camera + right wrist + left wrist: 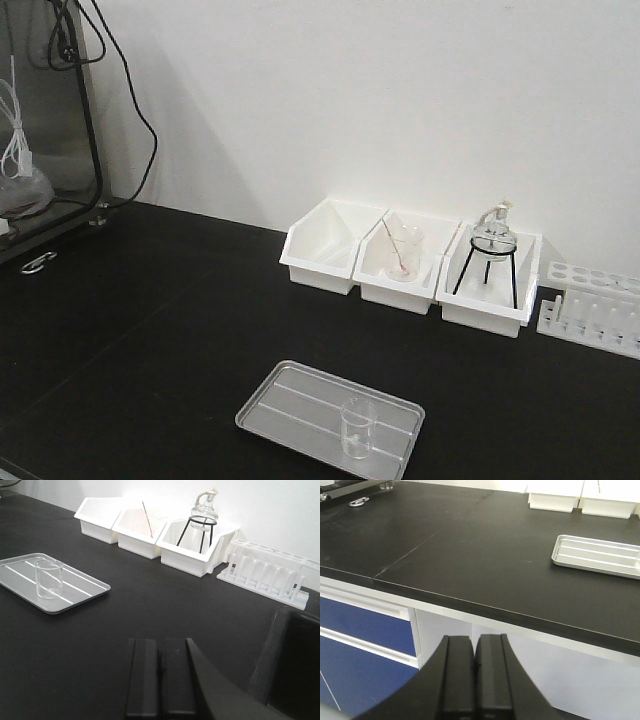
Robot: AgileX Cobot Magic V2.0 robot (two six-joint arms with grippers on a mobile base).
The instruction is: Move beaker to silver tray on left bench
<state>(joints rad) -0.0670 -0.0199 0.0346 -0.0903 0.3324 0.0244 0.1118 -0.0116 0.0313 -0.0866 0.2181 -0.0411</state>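
Note:
The small clear beaker [358, 428] stands upright on the silver tray [290, 406], towards its right end, on the black bench top [150, 330]. In the right wrist view the beaker [49, 578] stands on the tray [80, 587] at the left. The left wrist view shows part of the tray [592, 555] at the right edge. My left gripper [475, 645] is shut and empty, held in front of the bench's front edge, above the level of the top. My right gripper [161, 647] is shut and empty, low over the bench, right of the tray.
Three white bins [325, 245] stand at the back wall; one holds a beaker with a stirring rod [402, 250], one a flask on a black tripod [492, 250]. A white test-tube rack [592, 310] is far right. A sink [295, 665] lies at my right. Blue cabinet fronts [360, 630] are below.

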